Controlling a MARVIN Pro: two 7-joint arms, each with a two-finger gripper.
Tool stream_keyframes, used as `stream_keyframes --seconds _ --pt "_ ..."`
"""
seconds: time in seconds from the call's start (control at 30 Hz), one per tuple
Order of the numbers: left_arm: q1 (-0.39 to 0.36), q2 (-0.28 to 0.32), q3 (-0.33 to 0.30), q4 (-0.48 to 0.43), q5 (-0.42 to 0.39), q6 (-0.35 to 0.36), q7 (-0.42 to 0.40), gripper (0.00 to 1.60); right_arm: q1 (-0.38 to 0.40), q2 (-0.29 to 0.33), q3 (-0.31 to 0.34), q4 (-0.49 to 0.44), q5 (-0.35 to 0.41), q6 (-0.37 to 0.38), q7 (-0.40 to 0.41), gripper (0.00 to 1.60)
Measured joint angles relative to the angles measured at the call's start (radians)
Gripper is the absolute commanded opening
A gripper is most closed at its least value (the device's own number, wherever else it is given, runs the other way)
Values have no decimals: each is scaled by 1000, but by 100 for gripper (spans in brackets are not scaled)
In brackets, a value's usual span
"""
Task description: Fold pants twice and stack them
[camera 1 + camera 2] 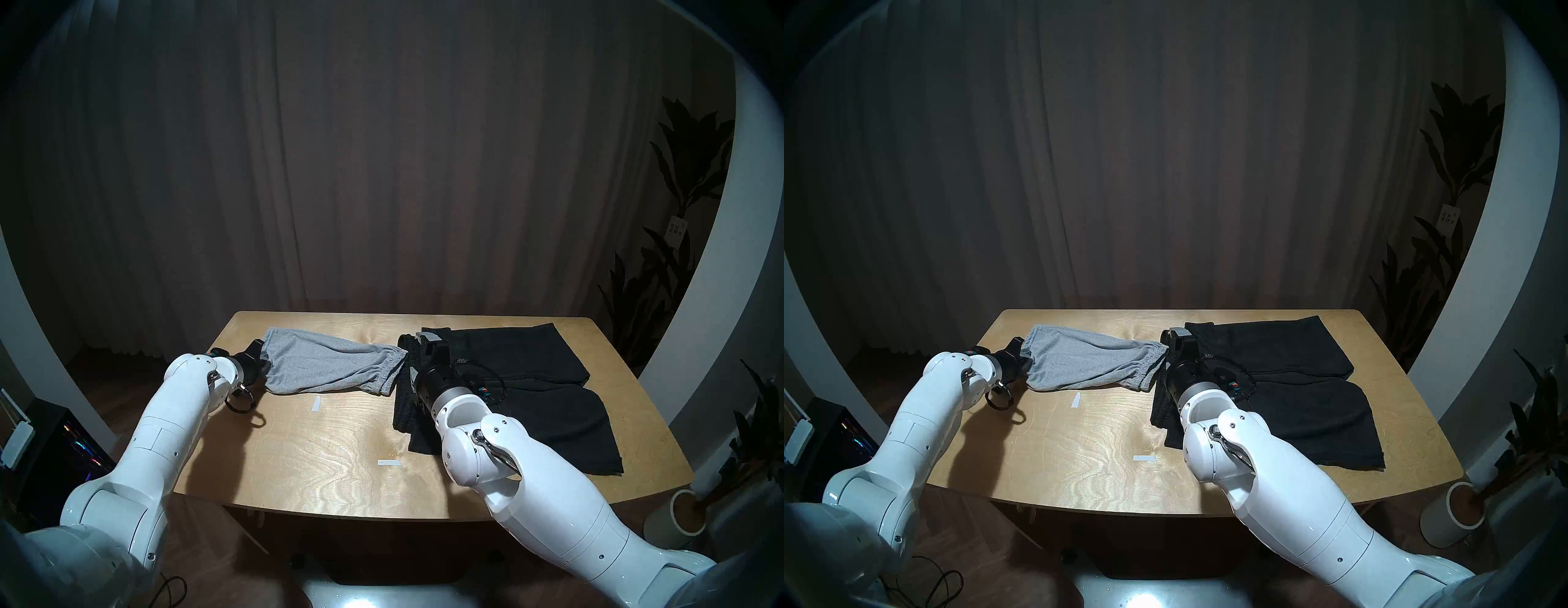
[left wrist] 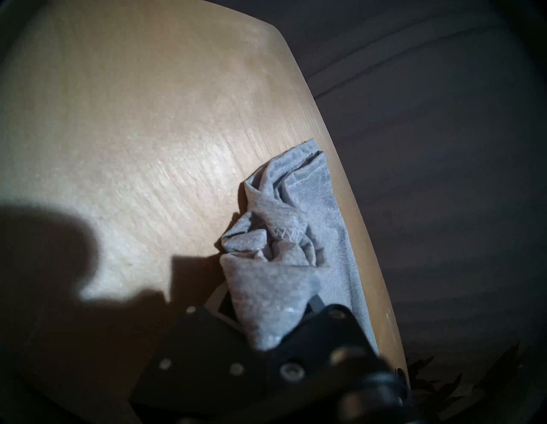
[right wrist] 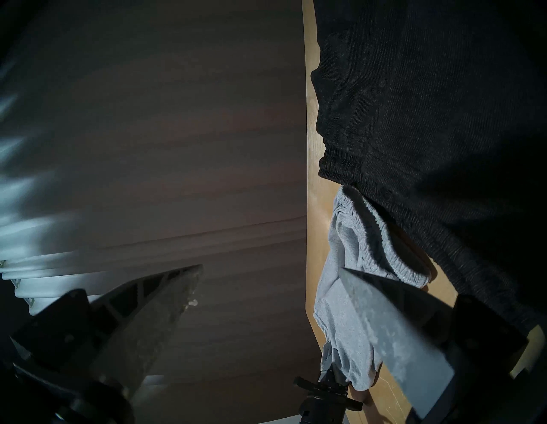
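Grey shorts [image 1: 326, 363] pinched in closed left end effector [image 1: 264, 356].

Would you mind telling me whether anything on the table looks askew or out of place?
Yes: the grey shorts lie stretched sideways, their leg end pinched in the left pincer; their waistband crowds the black shorts.

The grey shorts [image 1: 326, 361] lay stretched sideways across the surface's far left, waistband touching the black shorts [image 1: 530, 382], which spread flat at right
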Motion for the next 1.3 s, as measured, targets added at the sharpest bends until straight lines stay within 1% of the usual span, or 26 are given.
stream_keyframes --seconds 0.13,0.27,0.37,0.43,0.53,0.57,0.7,0.77,0.97,1.3 --pt "-23 -34 18 6 21 -57 37 0 -12 5 7 -5 -1 -10 3 160" --pt "-37 -53 23 7 33 -98 61 0 -18 6 10 -6 -2 -14 3 160" --pt "-52 -75 27 4 48 -153 92 0 -22 8 13 -7 -2 -18 4 160" --pt "-63 -93 30 -1 64 -204 123 0 -23 8 15 -8 -2 -20 5 160" --pt "-68 -101 32 -6 71 -227 135 0 -24 9 17 -8 -2 -20 5 160" --pt "-70 -108 35 -16 78 -246 146 0 -24 9 19 -9 -2 -21 6 160" --pt "-68 -120 51 -53 98 -279 162 0 -26 12 24 -11 0 -21 10 160" --pt "-67 -122 55 -61 103 -285 165 0 -26 12 25 -12 0 -21 10 160" --pt "-59 -135 94 -115 138 -314 176 0 -37 20 37 -22 10 -16 18 160" --pt "-59 -146 153 -142 180 -320 165 0 -67 36 56 -32 35 -14 33 160"
